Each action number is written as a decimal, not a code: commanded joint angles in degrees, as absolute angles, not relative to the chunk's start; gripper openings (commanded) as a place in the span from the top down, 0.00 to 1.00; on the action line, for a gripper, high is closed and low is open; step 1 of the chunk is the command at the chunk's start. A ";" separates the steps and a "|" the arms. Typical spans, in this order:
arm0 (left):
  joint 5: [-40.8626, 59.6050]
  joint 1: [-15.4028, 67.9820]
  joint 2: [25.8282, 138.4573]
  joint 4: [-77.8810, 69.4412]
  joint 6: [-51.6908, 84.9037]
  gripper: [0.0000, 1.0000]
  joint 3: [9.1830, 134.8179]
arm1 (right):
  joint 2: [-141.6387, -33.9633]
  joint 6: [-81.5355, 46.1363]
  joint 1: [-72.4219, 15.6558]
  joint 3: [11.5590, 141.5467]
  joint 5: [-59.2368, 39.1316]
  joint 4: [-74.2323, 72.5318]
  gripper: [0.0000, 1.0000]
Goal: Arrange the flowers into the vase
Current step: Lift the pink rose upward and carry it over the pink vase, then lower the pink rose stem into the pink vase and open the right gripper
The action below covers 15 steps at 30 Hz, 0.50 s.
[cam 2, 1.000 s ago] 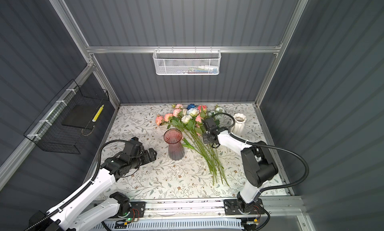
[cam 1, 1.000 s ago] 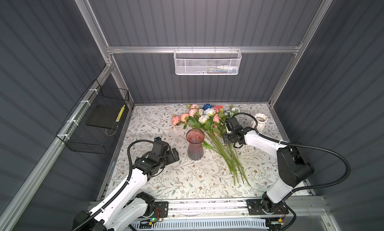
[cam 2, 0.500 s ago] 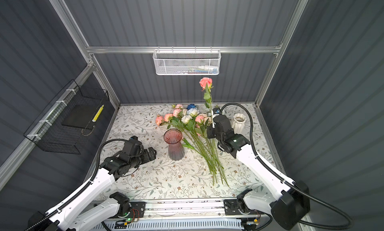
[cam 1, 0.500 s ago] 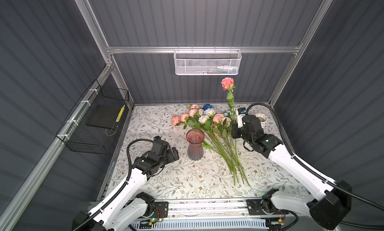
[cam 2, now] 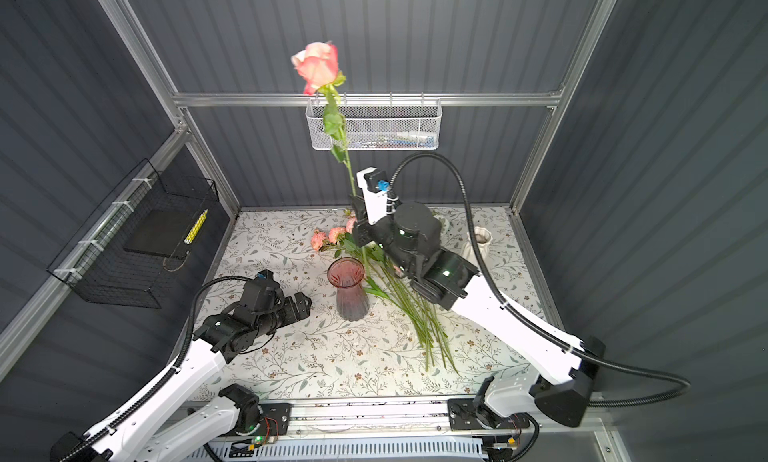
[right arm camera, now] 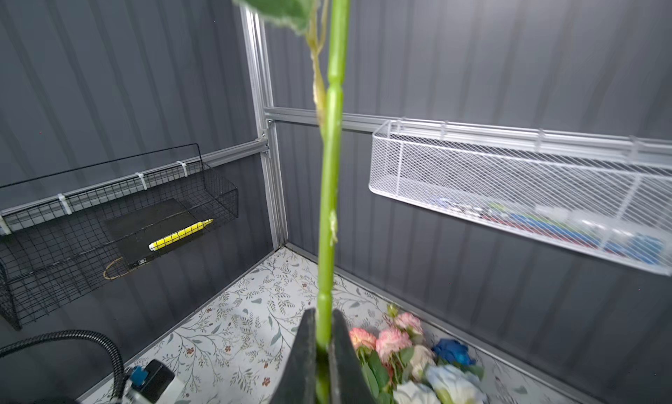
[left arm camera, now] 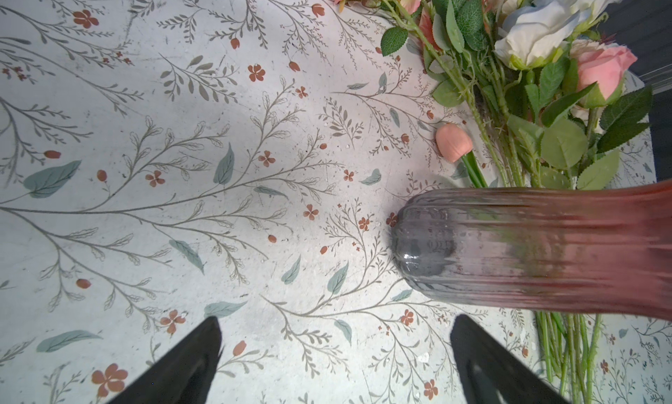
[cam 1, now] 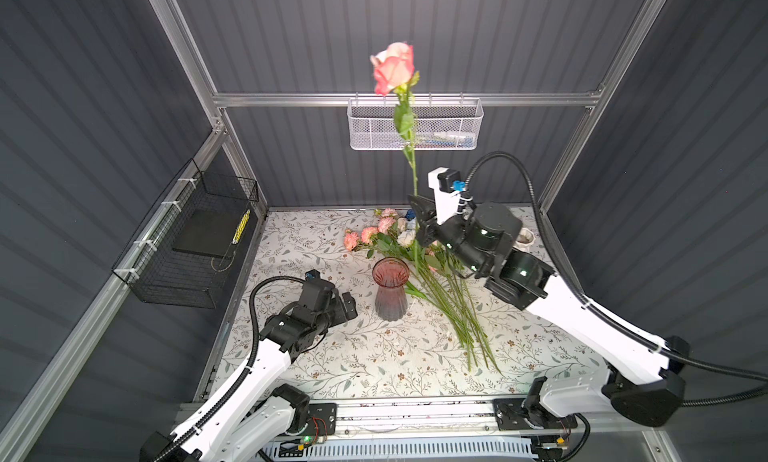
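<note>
A pink rose (cam 1: pixel 404 121) is held up high over the counter (cam 1: pixel 332 356) by the right end effector (cam 1: pixel 417 209), whose jaws are squeezed tight on the green stem. This is seen best in the right wrist view, where the stem is pinched between the two black fingers (right arm camera: pixel 303 355). The rose is stood almost upright, and its head (cam 1: pixel 394 67) is seen far up, above the white wire basket (cam 1: pixel 449 127) that is hung on the back wall. In both top views the right end effector is found at about 1 o'clock from the vase (cam 1: pixel 390 289), and the vase is not touched by it. The vase is made of pink glass and is stood upright near the middle of the counter. The rest of the flowers (cam 1: pixel 440 281) are laid flat in a pile just beside the vase at 3 o'clock, with the heads fanned out toward 12 o'clock and the stems pointed toward 5 o'clock. The left end effector (cam 1: pixel 347 308) is seen low at 9 o'clock from the vase. Its jaws are spread wide open, and the vase is near but not touched. A black wire basket (cam 1: pixel 195 248) is hung on the side wall, farther out at 9 o'clock.
</note>
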<state>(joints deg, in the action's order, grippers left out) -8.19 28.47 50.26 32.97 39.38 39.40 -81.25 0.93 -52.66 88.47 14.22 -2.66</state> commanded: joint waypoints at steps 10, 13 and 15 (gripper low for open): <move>-7.90 28.70 45.56 37.01 38.30 0.01 41.51 | -89.03 1.89 -53.88 81.66 14.68 -21.66 0.94; -7.09 28.72 45.59 36.61 38.23 0.01 41.44 | -89.22 0.12 -53.96 74.62 15.03 -27.72 0.93; -6.26 28.74 45.66 35.94 38.23 0.00 41.33 | -89.29 -1.18 -54.05 71.87 14.92 -28.91 0.93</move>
<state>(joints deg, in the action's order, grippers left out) -7.64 28.47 46.02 35.59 39.35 39.62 -89.12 1.10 -53.69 74.28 14.22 -22.02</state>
